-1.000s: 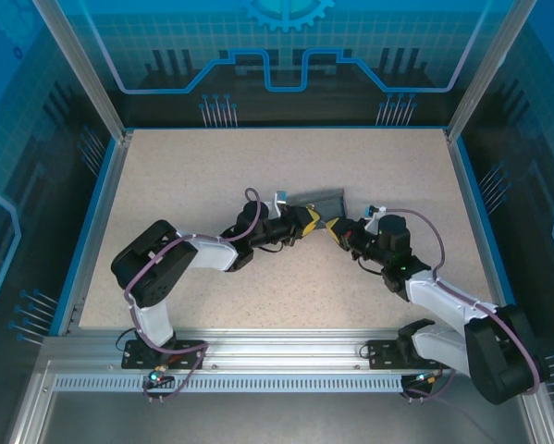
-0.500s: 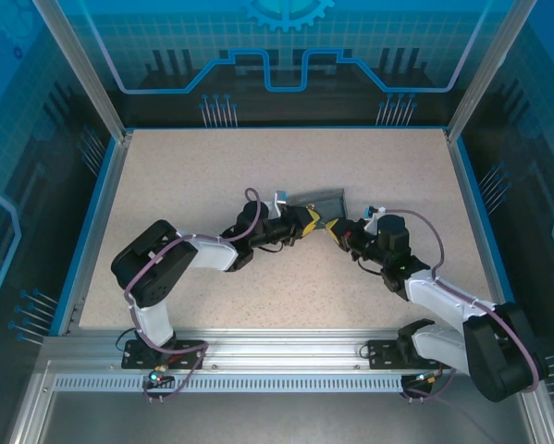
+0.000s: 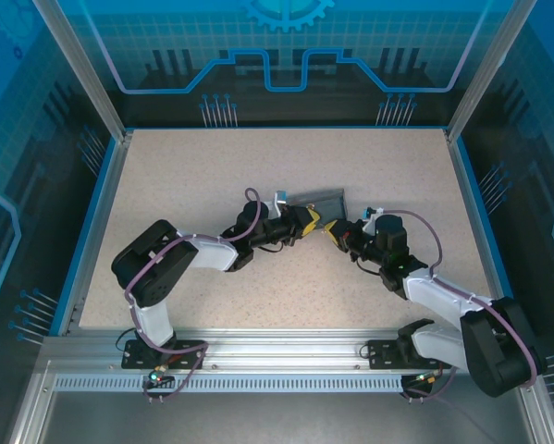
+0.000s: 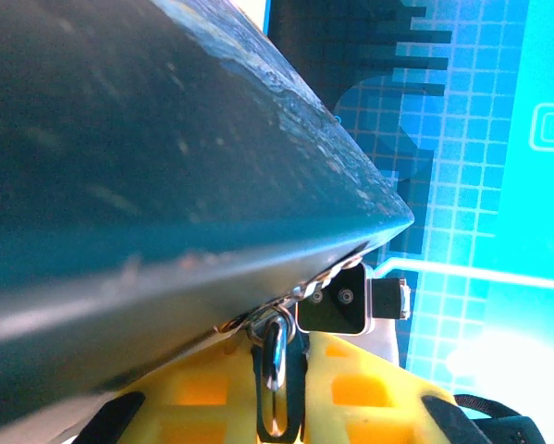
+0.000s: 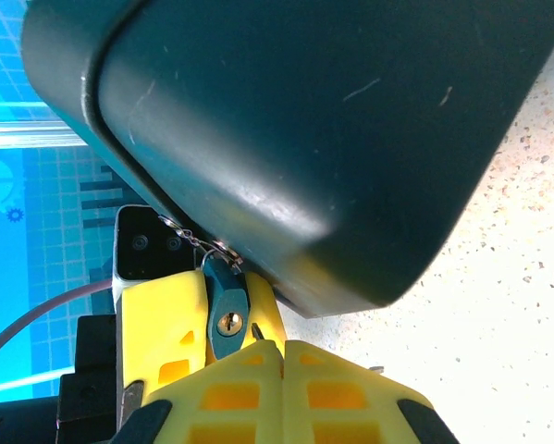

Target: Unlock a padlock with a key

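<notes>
The small teal padlock (image 5: 223, 289) hangs by its metal shackle (image 4: 275, 356) from a ring at the dark-blue box's (image 5: 304, 120) edge. My left gripper (image 4: 282, 363) is shut on the padlock, its yellow fingers (image 5: 161, 314) on either side of the body. The brass keyhole faces my right gripper (image 5: 282, 350). That gripper is shut on the key (image 5: 257, 329), a thin dark sliver sticking out of its fingertips just right of the keyhole. From above, the left gripper (image 3: 306, 220) and right gripper (image 3: 332, 228) meet tip to tip at the box's (image 3: 321, 200) front edge.
The box lies mid-table on the speckled beige surface (image 3: 212, 166). A blue rim and aluminium posts (image 3: 82, 74) frame the table. A small grey bit (image 5: 377, 368) lies on the table beside my right fingers.
The right arm has shifted slightly. The left arm and the box have not moved.
</notes>
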You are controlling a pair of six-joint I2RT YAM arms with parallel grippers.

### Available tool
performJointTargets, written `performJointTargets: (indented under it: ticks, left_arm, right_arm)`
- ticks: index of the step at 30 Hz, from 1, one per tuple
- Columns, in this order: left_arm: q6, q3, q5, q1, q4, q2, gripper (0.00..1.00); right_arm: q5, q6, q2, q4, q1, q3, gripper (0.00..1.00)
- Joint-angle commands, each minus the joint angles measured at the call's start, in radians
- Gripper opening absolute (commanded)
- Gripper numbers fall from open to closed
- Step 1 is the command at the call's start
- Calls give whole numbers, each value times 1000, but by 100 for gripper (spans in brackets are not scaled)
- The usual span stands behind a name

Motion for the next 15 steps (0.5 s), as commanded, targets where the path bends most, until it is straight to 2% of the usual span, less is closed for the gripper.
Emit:
performJointTargets:
  ticks: [1,8,15]
  left_arm:
    - [-16,37,22,-7,90,1,0]
    - [-17,35,21,-7,95,1,0]
    - [-18,36,22,-7,95,-1,0]
  right_arm:
    - [12,-16,-28,-9,16,15,0]
    - [23,-26,-71,-53,12,-6,0]
    - [17,-23,-37,-35,12,16,0]
